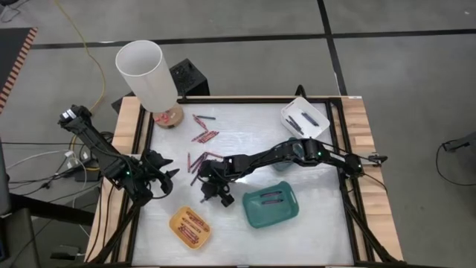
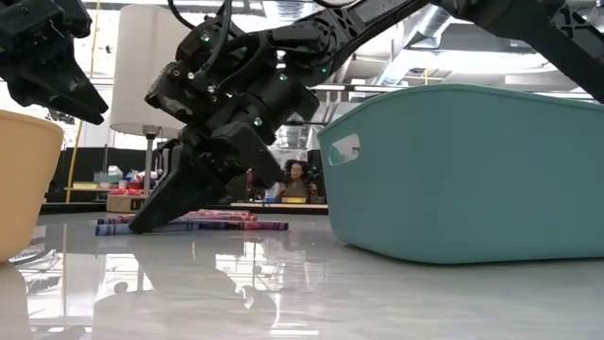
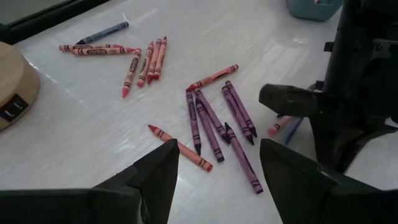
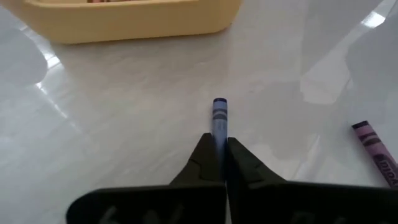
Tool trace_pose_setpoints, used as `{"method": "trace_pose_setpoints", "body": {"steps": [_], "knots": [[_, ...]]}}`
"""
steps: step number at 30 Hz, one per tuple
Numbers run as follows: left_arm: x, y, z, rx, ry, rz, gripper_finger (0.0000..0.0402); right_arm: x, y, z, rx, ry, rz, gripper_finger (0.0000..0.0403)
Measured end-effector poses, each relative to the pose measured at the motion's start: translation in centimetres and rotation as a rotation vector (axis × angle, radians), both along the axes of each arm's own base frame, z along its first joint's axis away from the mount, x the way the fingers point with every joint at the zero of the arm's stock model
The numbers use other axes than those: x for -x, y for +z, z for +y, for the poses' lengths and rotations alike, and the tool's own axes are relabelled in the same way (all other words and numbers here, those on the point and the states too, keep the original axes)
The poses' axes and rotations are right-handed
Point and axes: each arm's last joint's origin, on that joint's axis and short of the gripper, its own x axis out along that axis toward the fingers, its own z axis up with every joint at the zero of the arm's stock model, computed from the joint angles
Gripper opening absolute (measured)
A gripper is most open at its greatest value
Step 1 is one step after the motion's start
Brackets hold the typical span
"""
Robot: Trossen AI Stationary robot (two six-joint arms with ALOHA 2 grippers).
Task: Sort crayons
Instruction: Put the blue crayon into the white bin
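Loose crayons (image 1: pixel 204 136) lie mid-table; one tray (image 1: pixel 190 227) front-left, another (image 1: pixel 271 206) just right, third (image 1: pixel 305 117) back-right

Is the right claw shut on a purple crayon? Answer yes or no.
No: the right claw is shut on a blue crayon; a purple crayon lies loose beside it.

The right arm is stretched across the table's middle, its wrist pitched down, and the right gripper (image 4: pixel 219 146) is clamped shut at the surface. The left gripper (image 3: pixel 217 165) is held above the table's left side with fingers spread.
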Motion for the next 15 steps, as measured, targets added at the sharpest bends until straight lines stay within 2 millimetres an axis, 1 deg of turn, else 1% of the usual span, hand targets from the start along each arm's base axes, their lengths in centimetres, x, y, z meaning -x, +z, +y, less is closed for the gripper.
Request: {"method": "trace_pose_setpoints", "body": {"steps": [2, 5, 7, 9, 11, 13, 15], "knots": [[0.0, 0.0, 0.0, 0.0, 0.0, 0.0, 0.0215, 0.1, 1.2, -0.1, 0.011, -0.006, 0.003, 0.0004], [0.0, 0.0, 0.0, 0.019, 0.02, -0.013, 0.0215, 0.5, 4.5, -0.6, 0.013, -0.019, -0.031, 0.0003], [0.0, 0.1, 0.2, 0.037, 0.042, -0.017, 0.0212, 1.2, 7.1, -1.1, 0.012, -0.025, -0.064, 0.0003], [0.0, 0.2, 0.6, 0.054, 0.061, -0.011, 0.0203, 2.2, 9.2, -1.8, 0.017, -0.034, -0.061, 0.0003], [0.0, 0.6, 1.0, 0.081, 0.077, -0.01, 0.0184, 3.4, 11.8, -2.7, 0.033, -0.063, -0.075, 0.0003], [-0.1, 1.3, 1.4, 0.093, 0.079, -0.011, 0.0157, 5.1, 14.5, -3.7, 0.08, -0.125, -0.079, 0.0003], [-0.3, 2.1, 1.6, 0.087, 0.058, -0.005, 0.0124, 7.2, 17.1, -4.8, 0.137, -0.178, -0.064, 0.0003]]}}
